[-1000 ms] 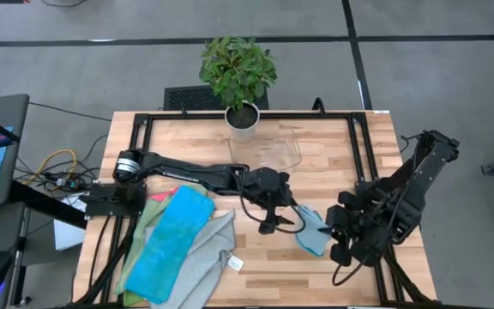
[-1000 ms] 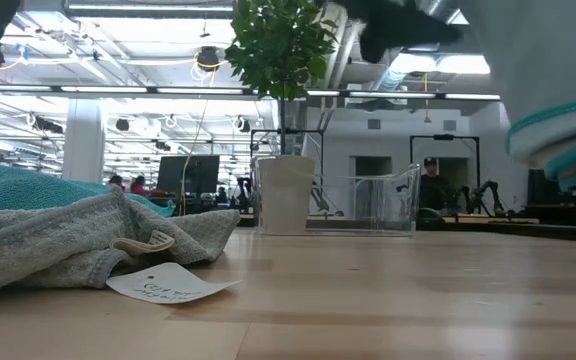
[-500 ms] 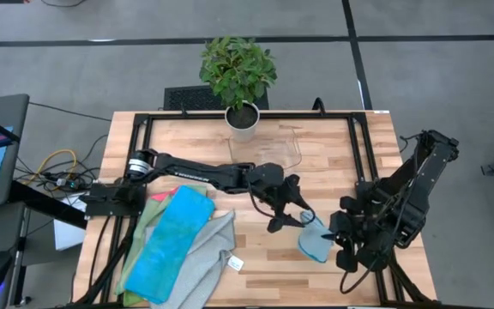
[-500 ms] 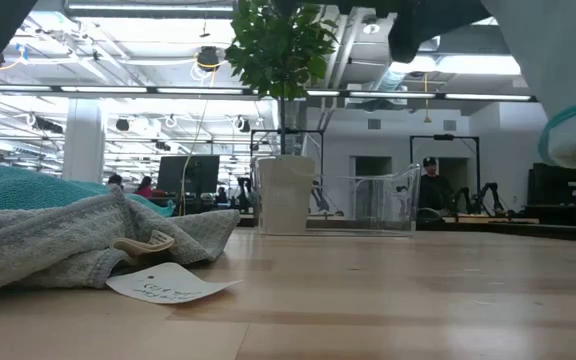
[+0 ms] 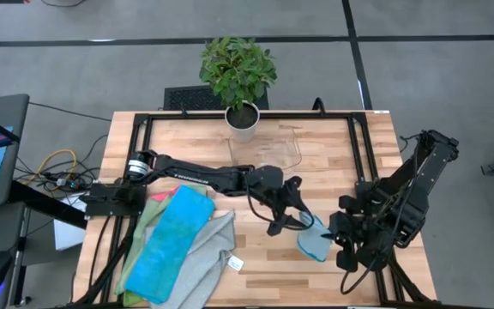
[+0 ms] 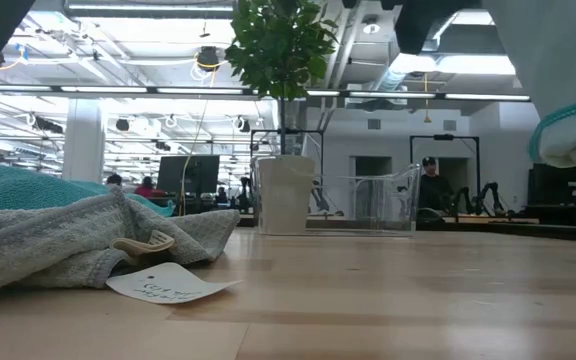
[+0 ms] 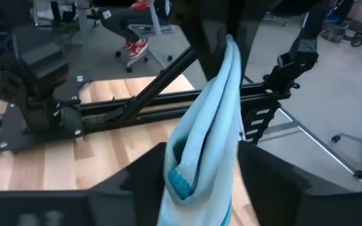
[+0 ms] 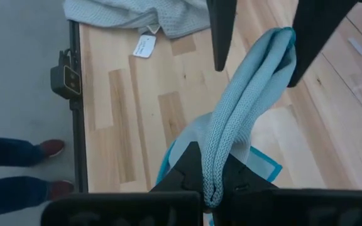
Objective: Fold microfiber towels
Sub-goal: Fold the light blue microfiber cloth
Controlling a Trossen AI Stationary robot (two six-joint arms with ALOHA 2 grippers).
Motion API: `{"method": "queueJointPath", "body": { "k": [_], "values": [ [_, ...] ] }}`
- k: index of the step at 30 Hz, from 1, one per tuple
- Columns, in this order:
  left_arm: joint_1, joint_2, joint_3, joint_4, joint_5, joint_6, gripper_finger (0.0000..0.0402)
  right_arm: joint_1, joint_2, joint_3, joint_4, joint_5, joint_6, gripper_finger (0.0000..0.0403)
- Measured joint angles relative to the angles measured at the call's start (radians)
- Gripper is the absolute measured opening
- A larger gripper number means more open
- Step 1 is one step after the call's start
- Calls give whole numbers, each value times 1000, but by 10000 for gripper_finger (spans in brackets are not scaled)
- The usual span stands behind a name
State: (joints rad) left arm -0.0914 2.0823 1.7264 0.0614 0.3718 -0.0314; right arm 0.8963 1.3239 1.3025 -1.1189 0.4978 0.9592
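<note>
Wooden table (image 5: 187,150), towel pile (image 5: 178,245) at its left front: bright blue towel on top of grey one. Light grey towel with teal edging (image 5: 314,240) hangs off the surface at right front, stretched between both arms. Right gripper (image 8: 215,188) clenched on one end. Left gripper (image 5: 292,221) straddles the other end, fingers apart, not clamped.
</note>
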Motion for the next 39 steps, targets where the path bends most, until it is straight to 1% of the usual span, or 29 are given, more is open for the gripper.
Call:
{"method": "queueJointPath", "body": {
  "k": [2,6,8,9,11,13,18,22,25,27,29,31,33,36,39],
  "values": [
    [0,0,0,6,-1,13,145,0,0,0,-1,0,-2,22],
    [5,0,0,-54,-84,37,64,0,0,0,-41,-2,0,22],
    [14,0,0,-71,-130,37,22,-4,0,0,-105,0,27,22],
    [18,0,0,-77,-163,26,13,-13,0,0,-160,1,59,22],
    [26,0,0,-98,-247,9,11,-41,-1,-12,-274,2,143,22],
    [37,0,0,-113,-333,13,9,-78,0,-47,-343,17,176,22],
    [78,4,0,-78,-425,73,5,-178,-43,-143,-418,55,171,22],
    [107,25,2,-61,-430,102,5,-235,-49,-179,-410,88,112,22],
    [102,53,2,-119,-438,94,3,-257,-34,-206,-356,94,41,22],
    [92,84,3,-135,-436,57,2,-269,-24,-243,-319,69,5,22],
    [80,100,1,-165,-430,2,2,-269,-25,-264,-242,24,0,22],
    [68,101,2,-179,-425,-40,2,-244,-28,-284,-138,-25,-34,22],
    [56,102,2,-186,-377,-34,2,-202,-33,-282,-66,-43,-48,22],
    [43,101,34,-213,-354,25,1,-163,-36,-278,-108,-37,-10,22],
    [50,101,108,-255,-412,84,1,-163,-37,-275,-242,-1,71,22]
  ]
}}
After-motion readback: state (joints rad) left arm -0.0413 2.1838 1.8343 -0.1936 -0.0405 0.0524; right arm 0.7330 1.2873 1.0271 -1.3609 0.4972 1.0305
